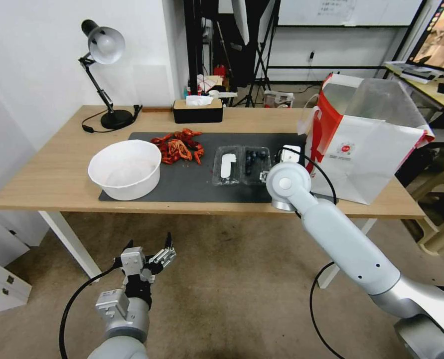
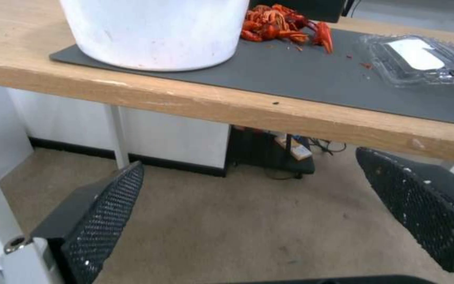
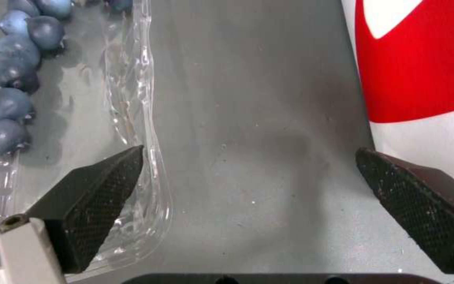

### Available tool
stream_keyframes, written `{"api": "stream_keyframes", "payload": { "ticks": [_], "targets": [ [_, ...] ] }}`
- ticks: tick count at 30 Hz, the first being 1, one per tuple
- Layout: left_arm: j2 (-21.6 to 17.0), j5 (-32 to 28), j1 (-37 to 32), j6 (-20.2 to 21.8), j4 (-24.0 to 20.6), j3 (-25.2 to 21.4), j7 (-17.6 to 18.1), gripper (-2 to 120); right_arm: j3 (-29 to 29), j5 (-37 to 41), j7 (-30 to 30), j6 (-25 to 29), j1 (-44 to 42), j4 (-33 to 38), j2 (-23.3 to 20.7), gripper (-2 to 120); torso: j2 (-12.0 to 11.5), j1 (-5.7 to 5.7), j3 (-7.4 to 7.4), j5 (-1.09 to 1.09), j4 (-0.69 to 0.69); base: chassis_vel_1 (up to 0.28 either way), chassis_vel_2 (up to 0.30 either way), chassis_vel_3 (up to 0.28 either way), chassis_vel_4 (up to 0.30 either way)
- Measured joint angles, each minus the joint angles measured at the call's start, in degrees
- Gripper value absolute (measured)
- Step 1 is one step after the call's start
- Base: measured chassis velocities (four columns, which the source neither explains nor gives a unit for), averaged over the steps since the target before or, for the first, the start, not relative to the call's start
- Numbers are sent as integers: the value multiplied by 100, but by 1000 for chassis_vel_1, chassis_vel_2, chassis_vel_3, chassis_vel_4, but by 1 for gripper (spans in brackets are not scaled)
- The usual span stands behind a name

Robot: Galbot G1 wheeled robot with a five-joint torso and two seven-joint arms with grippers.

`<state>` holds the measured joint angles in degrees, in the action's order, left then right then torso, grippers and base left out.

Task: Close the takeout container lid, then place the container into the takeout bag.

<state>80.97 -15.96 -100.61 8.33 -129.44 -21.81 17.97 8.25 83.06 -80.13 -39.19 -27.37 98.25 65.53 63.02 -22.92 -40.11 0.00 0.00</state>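
Observation:
The takeout container lies open and flat on the dark mat, with blue berries in the half nearer the bag. Its lid, marked by a white oblong piece, lies folded out on the bowl side and also shows in the left wrist view. The takeout bag stands upright and open at the table's right end. My right gripper hangs open just above the mat between container and bag, one finger over the container's clear rim, the other close to the bag. My left gripper is open, low in front of the table.
A large white bowl stands on the mat's left part, with red crayfish behind it. A black tissue box and a desk lamp stand at the back. The table's front edge is above the left gripper.

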Motion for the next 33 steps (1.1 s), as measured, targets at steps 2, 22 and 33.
{"api": "stream_keyframes", "payload": {
  "ticks": [2, 22, 33],
  "targets": [
    [-1, 0, 0, 0, 0, 0, 0, 100, -5, -14, 10, -2, -4, -2, -3, 100, 0, 0, 0, 0, 0, 0, 0, 0, 0],
    [-8, 19, -9, 2, -19, 29, -8, 100, -38, -2445, 2568, 1185, -636, 773, -503, 100, 0, 0, 0, 1, 0, 0, 0, 0, 0],
    [-23, 12, -62, -119, -110, 32, -81, 100, -910, -5208, 5373, 3798, -2454, 1372, -1115, 100, 0, 1, 1, -1, 0, 0, 0, 0, 0]
  ]
}}
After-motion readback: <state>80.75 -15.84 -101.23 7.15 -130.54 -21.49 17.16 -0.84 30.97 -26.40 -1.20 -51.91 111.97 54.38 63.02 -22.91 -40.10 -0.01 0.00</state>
